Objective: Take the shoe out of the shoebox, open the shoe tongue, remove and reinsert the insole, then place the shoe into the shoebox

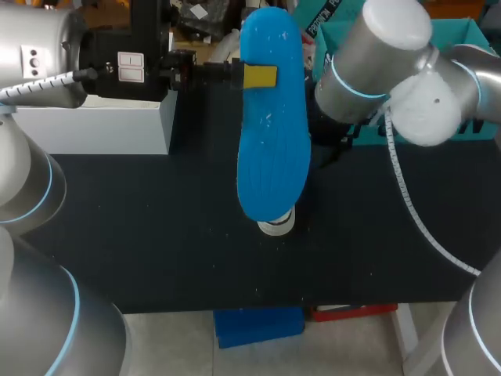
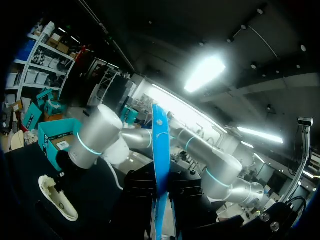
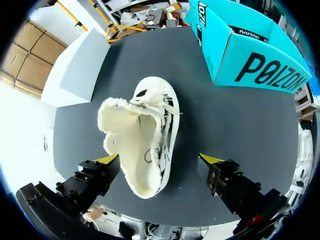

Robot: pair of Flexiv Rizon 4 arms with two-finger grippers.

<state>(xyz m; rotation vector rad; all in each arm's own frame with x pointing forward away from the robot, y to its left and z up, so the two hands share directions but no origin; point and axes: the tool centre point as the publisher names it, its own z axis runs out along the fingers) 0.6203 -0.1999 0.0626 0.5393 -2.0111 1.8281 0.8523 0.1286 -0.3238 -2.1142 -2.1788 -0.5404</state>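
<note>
My left gripper (image 1: 260,76) is raised high and shut on a blue insole (image 1: 270,117), one yellow tip flat against its face. The left wrist view has the insole (image 2: 161,165) edge-on between that gripper's (image 2: 161,192) black fingers. A white fleece-lined shoe (image 3: 142,142) stands on its sole on the black table, tongue spread and cavity showing. My right gripper (image 3: 160,160) hangs open above it, its fingertips (image 3: 107,160) standing clear on either side. From the head camera the insole hides most of the shoe (image 1: 276,225). The teal shoebox (image 3: 250,55) sits at the back right.
A white box (image 1: 94,125) stands at the table's back left. My right arm (image 1: 376,63) reaches in over the shoebox (image 1: 462,39). Bare black tabletop (image 1: 156,235) lies left of and in front of the shoe.
</note>
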